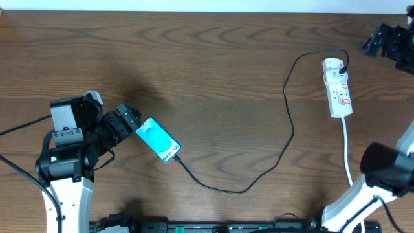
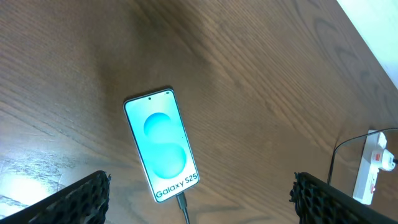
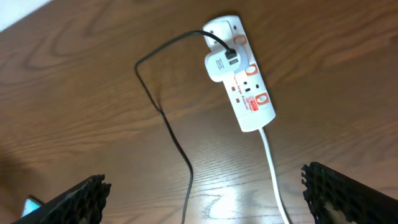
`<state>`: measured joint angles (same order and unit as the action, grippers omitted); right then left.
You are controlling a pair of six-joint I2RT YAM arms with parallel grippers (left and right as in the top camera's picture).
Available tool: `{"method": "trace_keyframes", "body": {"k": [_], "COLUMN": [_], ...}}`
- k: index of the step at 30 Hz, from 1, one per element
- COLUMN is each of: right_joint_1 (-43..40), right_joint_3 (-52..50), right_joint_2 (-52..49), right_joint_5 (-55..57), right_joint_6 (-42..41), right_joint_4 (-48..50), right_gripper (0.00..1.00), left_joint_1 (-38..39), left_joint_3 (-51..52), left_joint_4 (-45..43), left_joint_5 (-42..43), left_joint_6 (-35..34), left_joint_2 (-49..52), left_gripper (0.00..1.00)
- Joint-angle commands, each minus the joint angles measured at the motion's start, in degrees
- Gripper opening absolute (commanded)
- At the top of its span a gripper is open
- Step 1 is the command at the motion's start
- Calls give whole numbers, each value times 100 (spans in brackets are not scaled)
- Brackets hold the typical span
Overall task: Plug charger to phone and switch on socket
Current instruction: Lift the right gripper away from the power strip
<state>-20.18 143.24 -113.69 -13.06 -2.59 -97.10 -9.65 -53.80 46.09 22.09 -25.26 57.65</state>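
The phone (image 1: 158,140) lay on the table (image 1: 213,71) just beside the left gripper (image 1: 129,122), whose 2 fingers stood wide apart, empty. The charger (image 1: 292,129) ran from the phone's lower edge (plug seated there) to the socket (image 1: 337,87); the right gripper (image 1: 383,40) gaped too, holding nothing.

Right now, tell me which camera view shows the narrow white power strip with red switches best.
The right wrist view: the narrow white power strip lies whole and large there, red switches and plugged white adapter readable. Overhead shows it whole but small. Left wrist catches only part, at the frame's lower right.
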Motion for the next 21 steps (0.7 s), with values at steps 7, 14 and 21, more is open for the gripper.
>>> {"method": "trace_keyframes", "body": {"k": [7, 14, 21], "right_joint_1": [1259, 2055, 2264], "right_joint_3": [15, -20, -48], "right_joint_2": [975, 1014, 1014], "right_joint_5": [422, 831, 1145], "right_joint_6": [-319, -323, -317], "right_joint_4": [-24, -22, -20], "right_gripper": [99, 99, 99], "left_joint_1": [-17, -17, -17], "left_joint_3": [-9, -9, -9], "left_joint_4": [39, 37, 37], "left_joint_5": [-76, -76, -76], "left_joint_6": [96, 98, 96], "left_joint_2": [11, 11, 13], "left_gripper": [94, 94, 94]}}
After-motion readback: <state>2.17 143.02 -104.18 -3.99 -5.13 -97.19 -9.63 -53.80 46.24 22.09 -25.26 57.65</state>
